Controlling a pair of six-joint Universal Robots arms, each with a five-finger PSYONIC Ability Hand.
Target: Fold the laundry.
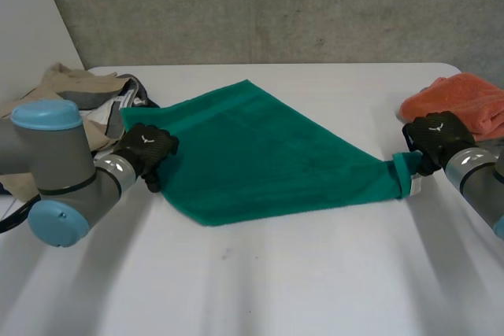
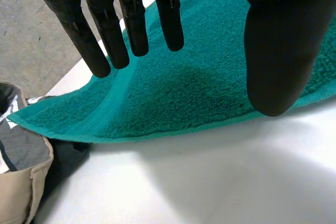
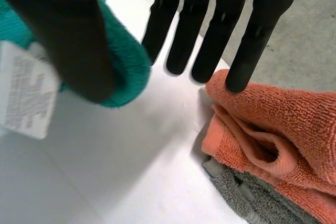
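At the far left of the white bench (image 1: 260,281) lies a heap of beige and grey unfolded clothes (image 1: 75,92). Beside it, the left hand (image 1: 146,149) sits at the middle of the left edge of the teal-green terry towel (image 1: 260,155), the piece being worked on, which spreads across the middle of the bench. In the left wrist view its fingers (image 2: 100,35) are straight and its thumb stands well apart from them, with the hemmed edge running below the gap. No pinch shows, so I judge this hand to be open and holding nothing. The towel narrows rightward to a bunched corner. The right hand (image 1: 437,138) has that corner nipped between its thumb and its straight fingers, and a white care label (image 3: 26,93) hangs beside the thumb. Just right of that hand, near the bench's right edge, a folded orange terry towel (image 1: 465,104) rests on a grey one (image 3: 247,198). The step looks like laying the green towel out before its first fold, with little of the fold itself begun. The next move calls for the left hand to close on a left corner so the cloth can be drawn flat and square.
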